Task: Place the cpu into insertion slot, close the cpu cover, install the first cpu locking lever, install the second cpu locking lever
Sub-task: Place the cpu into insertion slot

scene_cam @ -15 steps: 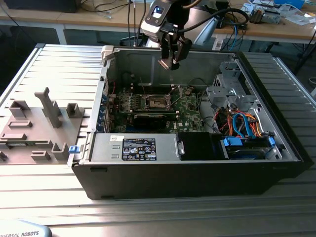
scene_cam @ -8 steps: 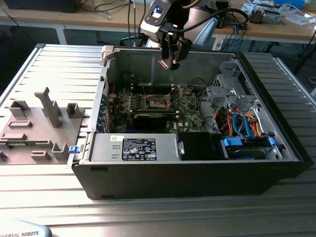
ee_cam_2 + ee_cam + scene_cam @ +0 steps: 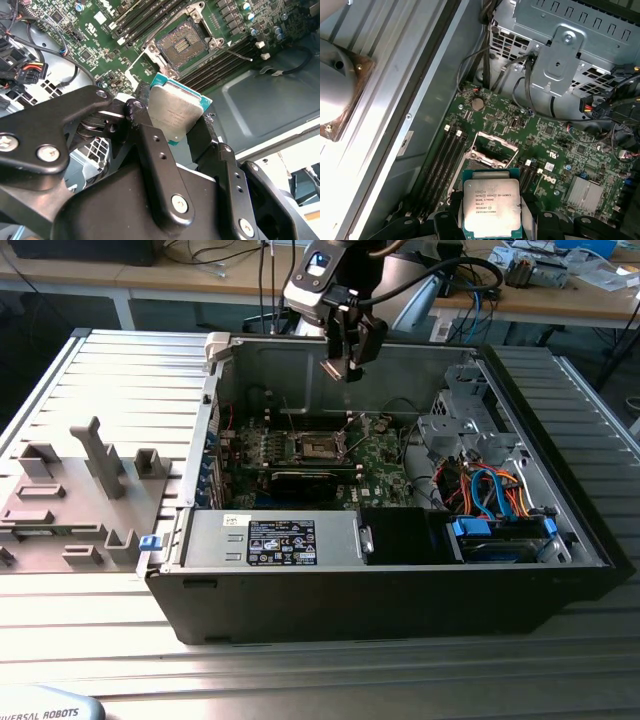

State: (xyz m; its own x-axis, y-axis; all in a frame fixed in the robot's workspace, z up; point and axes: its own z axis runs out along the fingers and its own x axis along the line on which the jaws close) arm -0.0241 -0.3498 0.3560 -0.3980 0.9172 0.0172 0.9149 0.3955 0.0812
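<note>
Clamping the cpu [image 3: 491,207] by its edges, jaws hang above the insertion slot [image 3: 492,148].

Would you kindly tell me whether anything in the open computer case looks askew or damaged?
Nothing stands out: the gripper holds the cpu by opposite edges above the motherboard, and the insertion slot lies open and empty.

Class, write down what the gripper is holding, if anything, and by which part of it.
The gripper holds the cpu, pinched by two opposite side edges with its metal top showing, clear of the insertion slot.
</note>
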